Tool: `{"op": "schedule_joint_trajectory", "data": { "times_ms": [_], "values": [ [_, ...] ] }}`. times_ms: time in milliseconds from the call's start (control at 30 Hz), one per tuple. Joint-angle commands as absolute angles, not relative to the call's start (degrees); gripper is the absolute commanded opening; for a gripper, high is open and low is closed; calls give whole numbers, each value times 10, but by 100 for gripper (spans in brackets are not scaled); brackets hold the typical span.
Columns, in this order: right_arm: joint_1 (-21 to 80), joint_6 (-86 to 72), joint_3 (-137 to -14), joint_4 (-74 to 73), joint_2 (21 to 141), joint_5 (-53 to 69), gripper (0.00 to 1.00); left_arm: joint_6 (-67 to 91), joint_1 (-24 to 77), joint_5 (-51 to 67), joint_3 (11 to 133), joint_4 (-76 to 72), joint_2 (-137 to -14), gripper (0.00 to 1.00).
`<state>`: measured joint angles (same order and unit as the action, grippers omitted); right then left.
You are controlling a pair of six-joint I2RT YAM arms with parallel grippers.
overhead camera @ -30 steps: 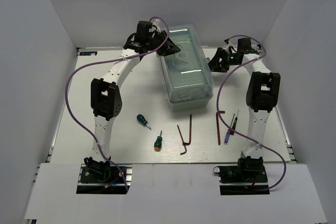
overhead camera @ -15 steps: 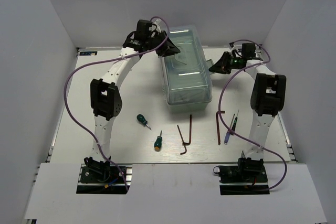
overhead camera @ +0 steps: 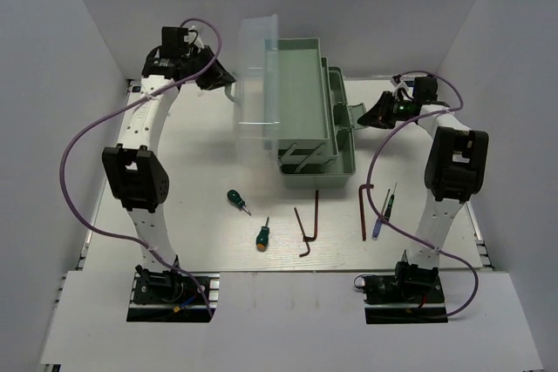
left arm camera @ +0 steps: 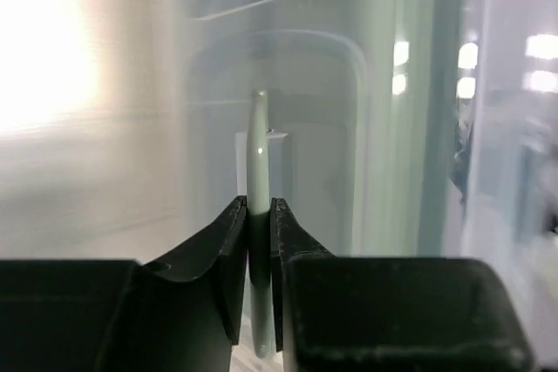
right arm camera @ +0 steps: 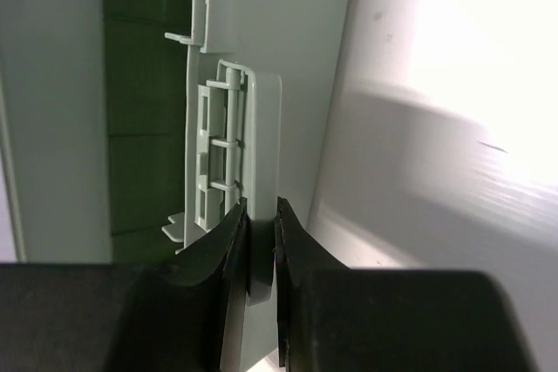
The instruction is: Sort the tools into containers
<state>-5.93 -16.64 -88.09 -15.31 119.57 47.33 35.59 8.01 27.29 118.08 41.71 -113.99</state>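
From above, your pale mint-green plastic toolbox (overhead camera: pixel 305 119) stood open on the desk (overhead camera: pixel 200 233), with dark hex keys (overhead camera: pixel 316 215) and green-handled screwdrivers (overhead camera: pixel 235 198) before it. Left wrist: left jaws pinched the lid's thin, glossy mint handle (left arm camera: pixel 258 154); it could slip and slam. Right wrist: right jaws pinched a ribbed latch (right arm camera: pixel 235 145); tugging could drag the box.

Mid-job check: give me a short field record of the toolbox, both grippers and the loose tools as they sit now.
toolbox: open, top tray exposed
lid: clear, swung up on the left side
left gripper: shut on a thin pale green strip at the lid
right gripper: shut on the ribbed latch on the toolbox's right side
green screwdrivers: two, on the table
hex keys: three, on the table
thin screwdrivers: two, side by side, near the right arm
sorted so far: no tool visible inside
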Motion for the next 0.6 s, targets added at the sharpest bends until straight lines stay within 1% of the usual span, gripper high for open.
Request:
{"op": "schedule_joint_trajectory", "data": {
  "times_ms": [0,100,133,167,233,267,367,400,433,533,567],
  "values": [
    [-91,-103,-870,-161,1160,439,0,295,48,205,1172,464,-1136,0],
    [-90,-101,-865,-158,1156,441,0,287,34,210,1191,487,-1159,1],
    [-91,-102,-865,-157,1154,442,0,282,27,210,1200,492,-1164,7],
    [-91,-105,-861,-154,1151,446,1,282,27,210,1200,492,-1165,17],
    [-90,-105,-863,-150,1151,472,26,282,14,210,1206,492,-1170,33],
    [-91,-106,-866,-149,1150,482,39,282,14,210,1211,497,-1170,44],
    [-94,-108,-865,-148,1143,502,48,277,3,204,1218,504,-1175,54],
    [-98,-112,-868,-149,1142,504,57,277,-5,204,1218,511,-1175,60],
    [-98,-113,-871,-154,1140,509,60,277,-15,192,1223,519,-1175,62],
    [-112,-108,-883,-185,1130,513,65,272,-34,165,1223,545,-1161,66],
    [-114,-99,-892,-192,1122,507,65,272,-34,153,1218,552,-1151,66]
  ]
}}
